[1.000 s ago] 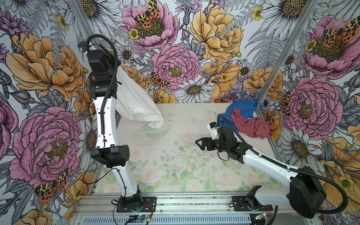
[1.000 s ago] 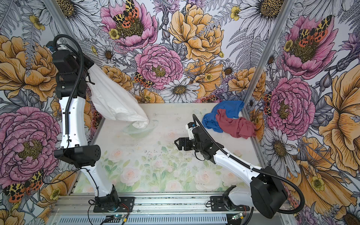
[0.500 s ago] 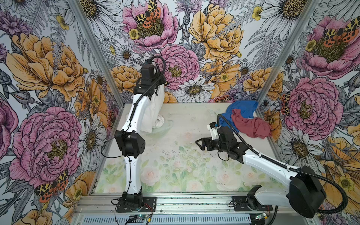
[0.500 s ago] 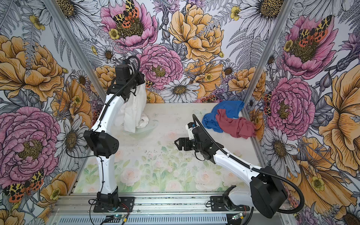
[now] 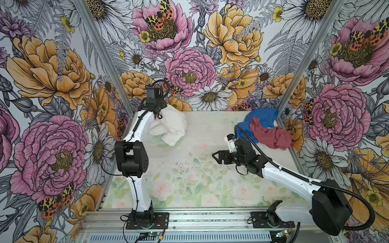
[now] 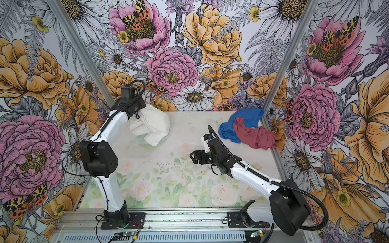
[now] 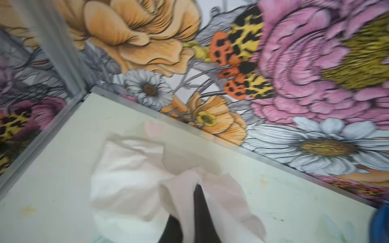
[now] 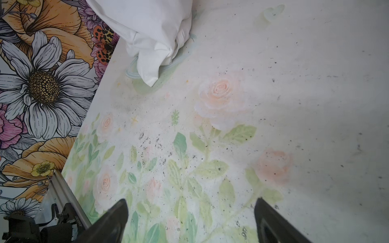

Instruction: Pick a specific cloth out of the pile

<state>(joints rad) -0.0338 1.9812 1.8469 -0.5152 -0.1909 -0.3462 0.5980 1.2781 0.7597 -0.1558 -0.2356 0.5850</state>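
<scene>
My left fingers (image 7: 200, 207) are pinched on the cloth (image 5: 171, 126), which sits at 11 o'clock on the surface (image 5: 189, 185), well apart from the pile (image 5: 265, 128) at 2 o'clock. My right fingers (image 8: 115, 218) are spread and hold nothing. I expect the cloth to be light, limp and shapeless, so it will drape and trail. Grip a gathered fold or an edge, not a flat face. The cloth is plain white and unprinted, bunched in loose folds, with its lower corner touching the surface.

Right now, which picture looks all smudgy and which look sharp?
Left wrist view: smeared, the plain white soft cloth and the flower-printed wall look streaky. Right wrist view: sharp, even tiny dark specks on the pale rose-printed tabletop show. Both top views: crisp and evenly lit.
</scene>
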